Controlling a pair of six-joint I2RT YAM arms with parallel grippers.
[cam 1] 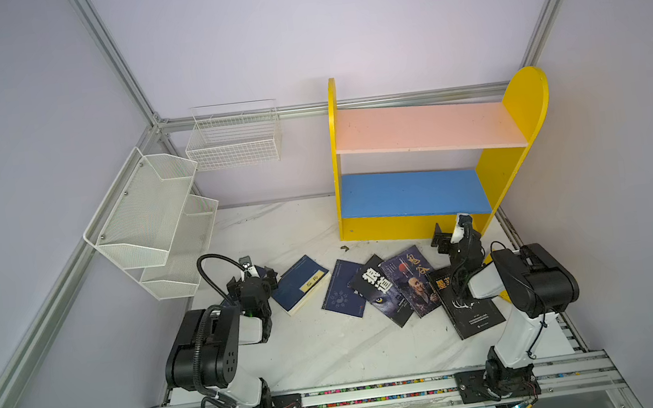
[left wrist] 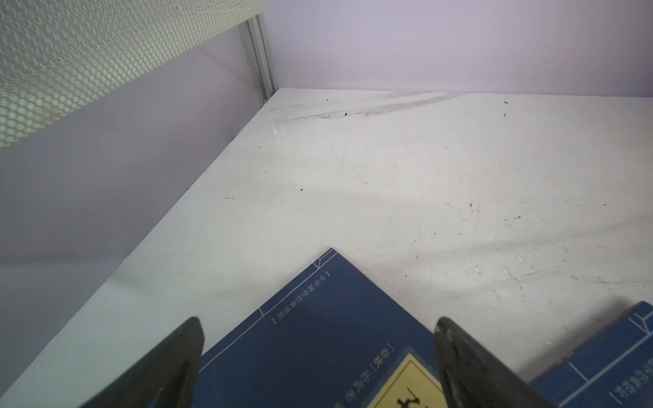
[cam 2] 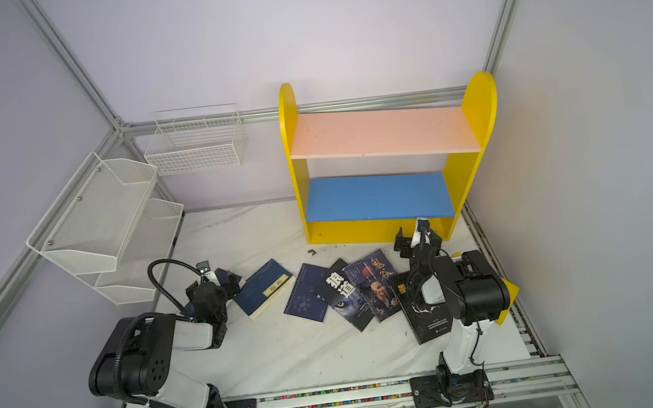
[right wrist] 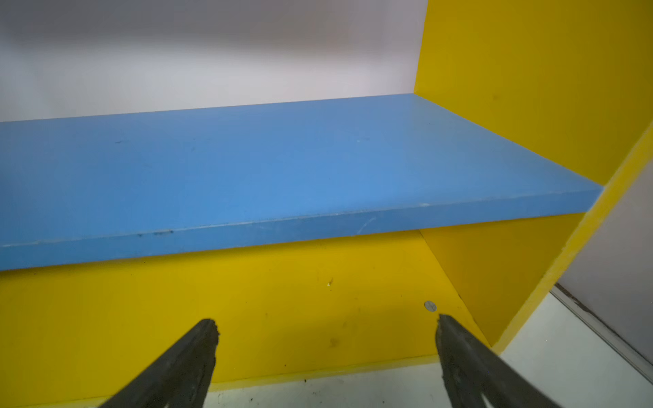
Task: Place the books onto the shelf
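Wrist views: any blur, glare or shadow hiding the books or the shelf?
Left wrist view: navy book sharp, no glare, mesh rack slightly soft. Right wrist view: blue board evenly lit, shadow on yellow panel beneath it. In both top views: flat light, books titles legible.

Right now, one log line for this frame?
shelved: none | left hand: open, above navy book | right hand: open, facing shelf | books: flat on table
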